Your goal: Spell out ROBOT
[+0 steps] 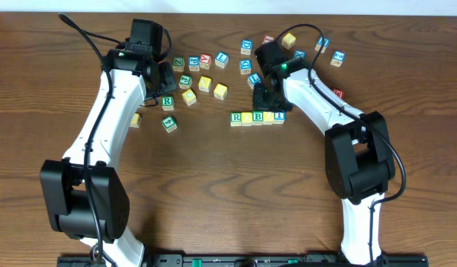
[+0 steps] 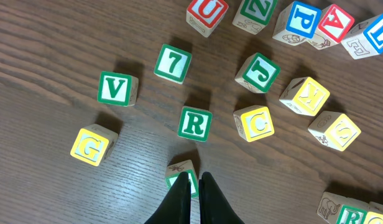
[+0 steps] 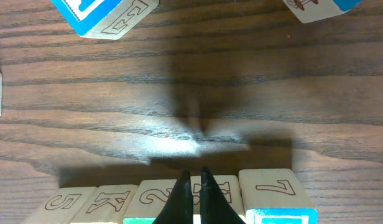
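Five cubes stand in a touching row at mid-table: green R [image 1: 236, 117], a yellow cube [image 1: 247, 117], green B [image 1: 257, 117], another yellow cube [image 1: 268, 117] and blue T [image 1: 279, 116]. My right gripper [image 1: 262, 95] hangs just behind the row, shut on nothing. In the right wrist view its tips [image 3: 193, 175] lie over the row's side faces, between the "2" [image 3: 155, 193] and the "7" [image 3: 272, 186]. My left gripper [image 1: 168, 80] is shut and empty among the loose cubes; its tips [image 2: 194, 179] overlap a green-framed cube [image 2: 181, 169]. A second green R [image 2: 194, 123] lies just beyond.
Loose cubes lie scattered across the far half of the table: V [image 2: 117, 89], 7 [image 2: 173, 62], G [image 2: 90, 146], J [image 2: 260, 71], yellow C [image 2: 253, 122], K [image 2: 303, 95] and S [image 2: 334, 130]. More blue and yellow cubes [image 1: 247, 47] sit behind the right arm.
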Robot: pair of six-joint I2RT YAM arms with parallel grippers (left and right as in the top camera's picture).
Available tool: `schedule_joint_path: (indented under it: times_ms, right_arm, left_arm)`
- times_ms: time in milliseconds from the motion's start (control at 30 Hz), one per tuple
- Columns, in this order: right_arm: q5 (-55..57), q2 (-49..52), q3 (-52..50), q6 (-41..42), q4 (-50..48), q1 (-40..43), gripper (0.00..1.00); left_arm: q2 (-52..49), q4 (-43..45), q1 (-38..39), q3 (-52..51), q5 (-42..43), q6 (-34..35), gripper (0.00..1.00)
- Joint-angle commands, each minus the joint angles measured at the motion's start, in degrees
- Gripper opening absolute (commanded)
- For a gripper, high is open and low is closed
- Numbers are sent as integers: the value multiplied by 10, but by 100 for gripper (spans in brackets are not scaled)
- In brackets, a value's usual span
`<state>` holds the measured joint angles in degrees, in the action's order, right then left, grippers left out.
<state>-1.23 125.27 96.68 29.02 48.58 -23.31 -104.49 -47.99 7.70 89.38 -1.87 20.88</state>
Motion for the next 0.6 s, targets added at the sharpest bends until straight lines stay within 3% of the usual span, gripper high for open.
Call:
schedule_joint_path:
  times_ms: [0,567]
  right_arm:
    - [8,14,7,-13,1,4,1]
    - [-5,14,7,-36,1,3,1]
  left_arm:
    - [0,-2,-1,8,-8,-7,8]
    - [0,-2,-1,8,-8,-7,8]
